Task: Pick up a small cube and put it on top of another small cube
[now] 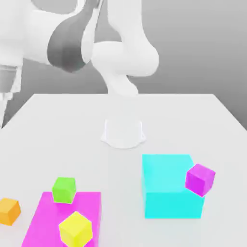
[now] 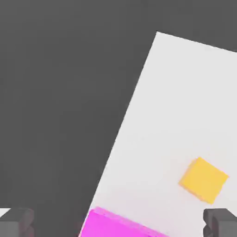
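The small orange cube (image 1: 8, 211) sits on the white table (image 1: 58, 125) at the exterior view's near left, just beside a flat magenta block (image 1: 82, 207). In the hand view the orange cube (image 2: 203, 179) lies on the table some way from my gripper (image 2: 118, 223). The gripper is open, its two dark fingertips (image 2: 16, 222) stand wide apart with nothing between them. A small green cube (image 1: 64, 189) and a small yellow cube (image 1: 75, 228) rest on the magenta block. A small purple cube (image 1: 199, 179) leans at the corner of a cyan block (image 1: 164, 188).
The arm's white base (image 1: 123, 131) stands mid-table, with its links rising over the exterior view's upper left. The hand view shows the table's edge (image 2: 125, 125) against dark floor and the magenta block (image 2: 106, 227) close to the fingers.
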`<state>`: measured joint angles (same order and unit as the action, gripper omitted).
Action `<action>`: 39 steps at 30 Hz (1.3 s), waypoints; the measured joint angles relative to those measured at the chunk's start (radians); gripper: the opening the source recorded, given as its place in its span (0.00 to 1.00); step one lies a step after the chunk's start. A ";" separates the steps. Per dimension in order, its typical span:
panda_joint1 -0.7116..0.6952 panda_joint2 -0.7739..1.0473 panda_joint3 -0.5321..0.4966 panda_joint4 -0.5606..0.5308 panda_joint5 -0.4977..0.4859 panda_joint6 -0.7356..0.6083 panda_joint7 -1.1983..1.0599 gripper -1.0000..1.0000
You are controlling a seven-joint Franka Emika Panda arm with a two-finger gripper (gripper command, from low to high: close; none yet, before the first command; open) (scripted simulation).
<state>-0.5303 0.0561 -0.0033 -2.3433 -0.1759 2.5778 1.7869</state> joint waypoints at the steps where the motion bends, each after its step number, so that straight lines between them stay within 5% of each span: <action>1: -0.008 0.034 -0.006 -0.002 0.013 0.014 0.027 0.50; 12: -0.097 0.414 -0.021 0.012 0.210 0.225 0.142 0.50; 13: -0.099 0.433 -0.020 0.016 0.210 0.239 0.141 0.00; 20: -0.099 0.429 -0.020 0.015 0.210 0.237 0.142 0.00; 25: -0.079 0.271 -0.024 -0.014 0.199 0.109 0.169 0.00; 34: 0.176 0.083 0.120 0.058 0.155 -0.150 0.614 0.00; 38: 0.211 0.166 0.123 0.049 0.129 -0.061 0.673 0.00; 39: 0.213 0.186 0.122 0.046 0.125 -0.038 0.677 1.00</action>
<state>-0.3171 0.2418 0.1185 -2.2977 -0.0510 2.5398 2.4644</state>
